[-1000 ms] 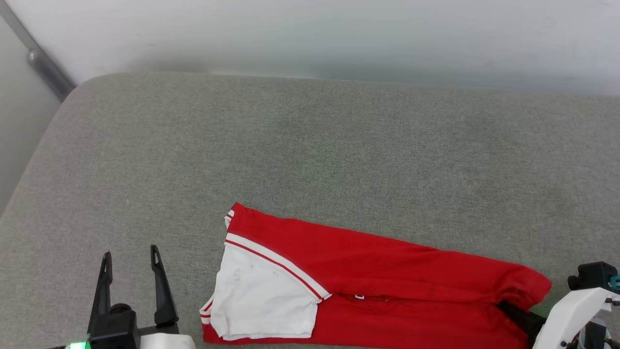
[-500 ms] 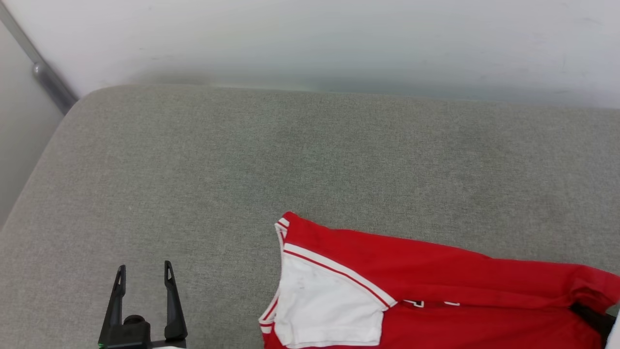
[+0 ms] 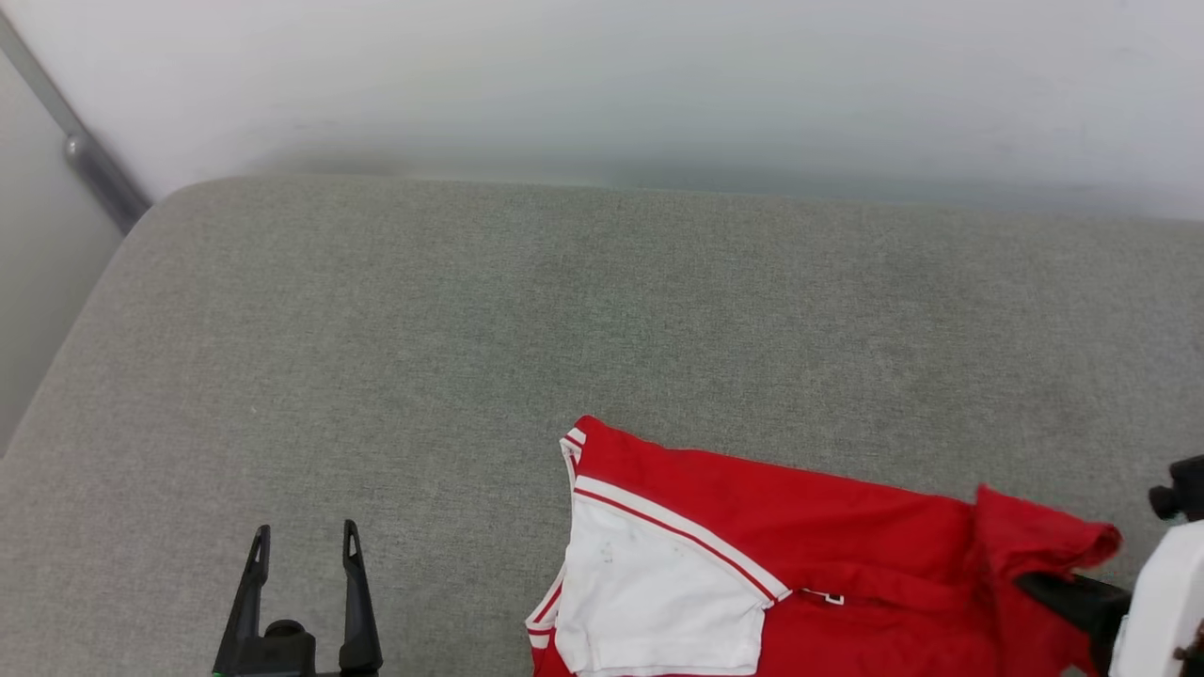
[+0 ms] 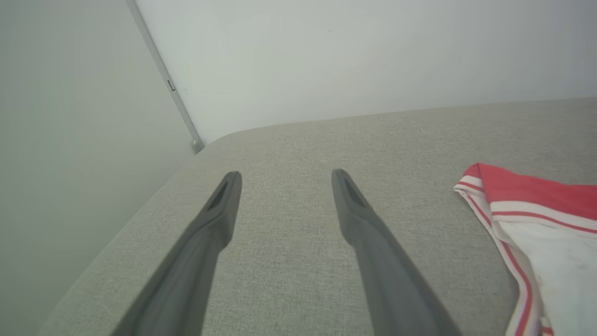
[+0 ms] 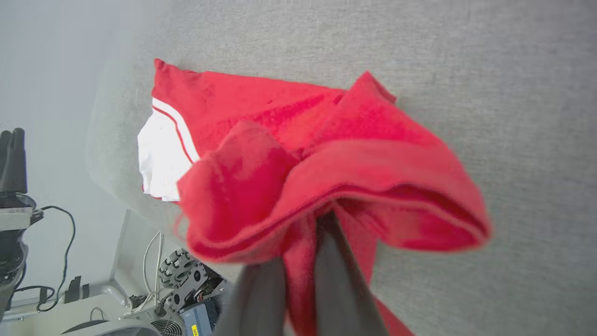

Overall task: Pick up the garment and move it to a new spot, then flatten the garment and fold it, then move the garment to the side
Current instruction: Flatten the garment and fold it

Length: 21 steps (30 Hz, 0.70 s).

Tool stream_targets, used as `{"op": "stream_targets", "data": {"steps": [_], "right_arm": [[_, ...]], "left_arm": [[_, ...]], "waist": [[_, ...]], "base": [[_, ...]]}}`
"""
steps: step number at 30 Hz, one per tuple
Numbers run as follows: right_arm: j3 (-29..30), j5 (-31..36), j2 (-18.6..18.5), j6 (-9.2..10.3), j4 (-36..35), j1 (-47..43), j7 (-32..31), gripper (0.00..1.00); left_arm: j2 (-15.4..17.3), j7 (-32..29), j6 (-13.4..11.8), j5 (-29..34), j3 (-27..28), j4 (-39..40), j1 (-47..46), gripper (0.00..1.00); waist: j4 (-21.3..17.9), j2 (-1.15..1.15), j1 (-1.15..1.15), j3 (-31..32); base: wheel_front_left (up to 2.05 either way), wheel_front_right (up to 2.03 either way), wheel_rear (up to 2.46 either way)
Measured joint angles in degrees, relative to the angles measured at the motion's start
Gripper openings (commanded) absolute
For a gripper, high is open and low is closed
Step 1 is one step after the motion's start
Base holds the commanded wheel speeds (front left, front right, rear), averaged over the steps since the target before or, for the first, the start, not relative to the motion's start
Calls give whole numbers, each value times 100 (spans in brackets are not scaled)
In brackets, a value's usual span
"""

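shirt (image 3: pixel 847 527): red, lying on the near right of the grey cushion (image 3: pixel 376 329), white sleeve (image 3: pixel 658 611) at its left end | left gripper (image 3: pixel 304 531): jaws wide, empty, well left of the shirt | right gripper (image 3: pixel 1044 585): jaws pinched on the shirt's bunched, raised right end

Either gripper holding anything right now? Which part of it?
Right gripper is shut on the red jersey T-shirt with a white sleeve, pinching its bunched red edge at the end away from that sleeve. Left gripper is open, holding nothing.
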<state>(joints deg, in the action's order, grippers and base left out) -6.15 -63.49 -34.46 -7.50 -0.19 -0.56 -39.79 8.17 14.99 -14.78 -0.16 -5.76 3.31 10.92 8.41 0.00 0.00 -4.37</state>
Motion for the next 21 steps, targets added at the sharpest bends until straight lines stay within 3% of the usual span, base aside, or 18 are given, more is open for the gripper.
{"op": "stream_targets", "data": {"steps": [5, 10, 16, 21], "right_arm": [[-415, 323, 243, 0, -589, 306, -272, 0], [-1209, 773, 524, 0, -688, 1032, -535, 0], [-2464, 1283, 914, 0, -236, 2031, -612, 0], [-3332, 1702, 1292, 0, 683, 2929, -446, 0]], "left_arm": [[1, 0, 35, 11, -98, -51, -98, 100], [8, 0, 77, 41, -165, -98, -229, 100], [-13, 1, 110, -9, -185, -149, -381, 100], [-68, 1, 148, -41, -200, -201, -491, 100]], "waist": [[76, 0, 0, -49], [140, 0, 0, -132], [193, 0, 0, -271], [235, 0, 0, -411]], "base": [[0, 0, 0], [0, 0, 0], [0, 0, 0], [0, 0, 0]]}}
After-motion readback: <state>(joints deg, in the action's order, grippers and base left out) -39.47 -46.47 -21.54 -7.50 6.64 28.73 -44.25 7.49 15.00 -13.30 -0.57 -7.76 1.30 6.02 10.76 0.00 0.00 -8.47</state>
